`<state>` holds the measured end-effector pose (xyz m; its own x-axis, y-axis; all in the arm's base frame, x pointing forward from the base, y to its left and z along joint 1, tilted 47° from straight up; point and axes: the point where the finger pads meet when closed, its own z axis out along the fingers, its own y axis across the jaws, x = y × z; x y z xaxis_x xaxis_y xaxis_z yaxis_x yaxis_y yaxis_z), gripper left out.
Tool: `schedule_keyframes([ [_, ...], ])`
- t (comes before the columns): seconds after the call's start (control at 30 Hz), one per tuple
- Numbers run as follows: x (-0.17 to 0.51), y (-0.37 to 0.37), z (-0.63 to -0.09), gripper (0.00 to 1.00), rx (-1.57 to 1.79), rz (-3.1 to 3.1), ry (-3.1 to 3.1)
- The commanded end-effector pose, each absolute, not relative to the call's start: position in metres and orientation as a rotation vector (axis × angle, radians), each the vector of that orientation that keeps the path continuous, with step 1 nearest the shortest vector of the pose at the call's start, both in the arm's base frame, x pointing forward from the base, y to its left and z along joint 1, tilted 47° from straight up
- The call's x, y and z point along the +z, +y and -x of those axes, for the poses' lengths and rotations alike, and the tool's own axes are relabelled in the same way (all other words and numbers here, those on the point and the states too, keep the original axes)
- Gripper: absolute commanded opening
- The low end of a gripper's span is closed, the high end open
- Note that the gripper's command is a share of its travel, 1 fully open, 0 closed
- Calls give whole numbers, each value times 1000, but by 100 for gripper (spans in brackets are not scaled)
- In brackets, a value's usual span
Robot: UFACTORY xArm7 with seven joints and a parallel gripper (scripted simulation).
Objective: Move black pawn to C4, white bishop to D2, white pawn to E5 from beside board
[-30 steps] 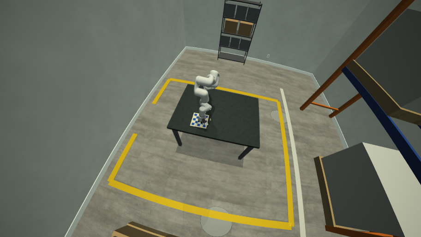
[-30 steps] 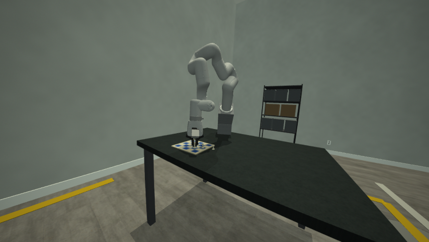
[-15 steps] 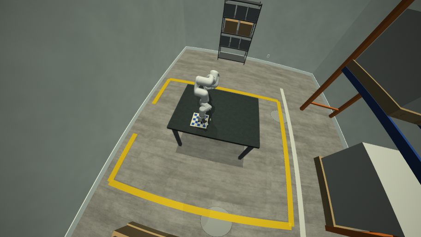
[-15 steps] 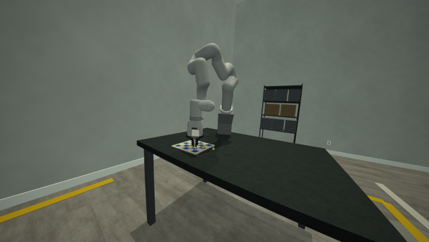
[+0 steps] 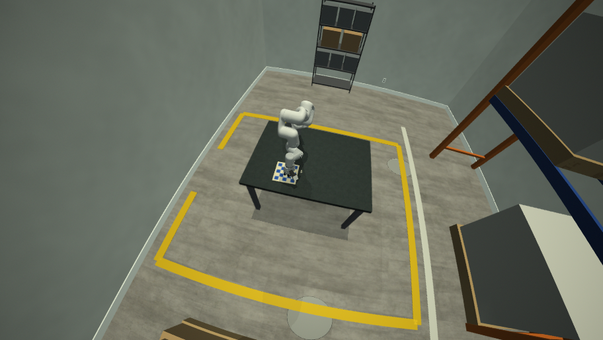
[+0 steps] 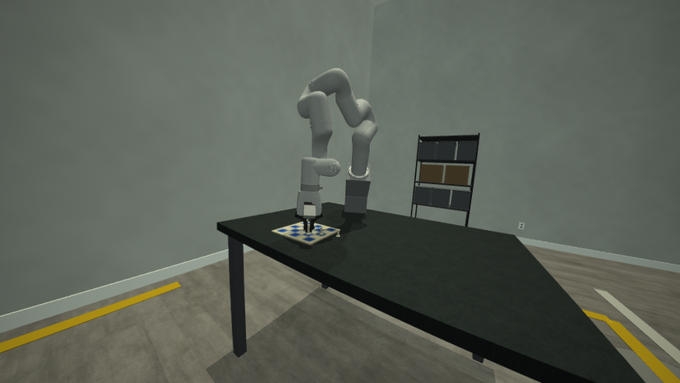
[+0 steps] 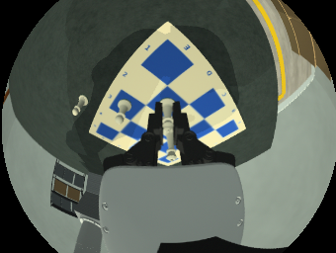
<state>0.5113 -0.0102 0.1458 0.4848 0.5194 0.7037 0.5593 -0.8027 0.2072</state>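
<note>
Can see in the wrist view, better than in the others, the gripper (image 5: pixel 288 174) (image 6: pixel 308 229) (image 7: pixel 167 111) clenched on a white piece (image 7: pixel 168 121) over the board (image 5: pixel 273 179) (image 6: pixel 280 232) (image 7: pixel 163 31), about at D2; cannot tell its kind for sure. Can make out there too a pale piece (image 7: pixel 124 106) on the board near the digit 3, and a loose piece (image 5: pixel 301 171) (image 6: pixel 338 233) (image 7: pixel 79 106) on the table (image 5: pixel 337 169) (image 6: pixel 428 266) (image 7: pixel 40 74) beside the board. Get only specks of these from the top view, but also the yellow tape (image 5: pixel 411 232) (image 6: pixel 95 314) (image 7: pixel 277 49) around the table, with a gap on the left, on a wood-look floor. Notice a dark matte tabletop and grey-green walls. Find brown boxes (image 5: pixel 330 38) (image 6: pixel 432 173) on the middle tier of the shelf (image 5: pixel 317 50) (image 6: pixel 475 180), with dark bins (image 5: pixel 329 16) (image 6: pixel 446 150) above and below; cannot see into any.

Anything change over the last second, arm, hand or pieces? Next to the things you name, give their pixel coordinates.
Nothing visibly changed in the top and exterior views. The hand (image 5: pixel 290 174) (image 6: pixel 309 230) (image 7: pixel 167 111) stays low over the board (image 5: pixel 274 179) (image 6: pixel 277 231) (image 7: pixel 167 29), shut on a pale piece (image 7: pixel 169 129); no new grasp or release shows. The piece beside the board (image 5: pixel 301 171) (image 6: pixel 338 233) (image 7: pixel 79 105) stayed put. The wrist view has no earlier picture to compare.
</note>
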Motion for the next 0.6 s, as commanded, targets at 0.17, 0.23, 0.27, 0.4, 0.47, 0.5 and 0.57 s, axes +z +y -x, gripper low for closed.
schedule_keyframes([
  [0.17,146,-11,-512,7,-1237,2665,-967],
  [0.23,146,-11,-512,7,-1237,2665,-967],
  [0.27,146,-11,-512,7,-1237,2665,-967],
  [0.4,146,-11,-512,15,-1237,2665,-967],
  [0.47,146,-11,-512,22,-1237,2665,-967],
  [0.5,146,-11,-512,22,-1237,2665,-967],
  [0.57,146,-11,-512,30,-1237,2665,-967],
])
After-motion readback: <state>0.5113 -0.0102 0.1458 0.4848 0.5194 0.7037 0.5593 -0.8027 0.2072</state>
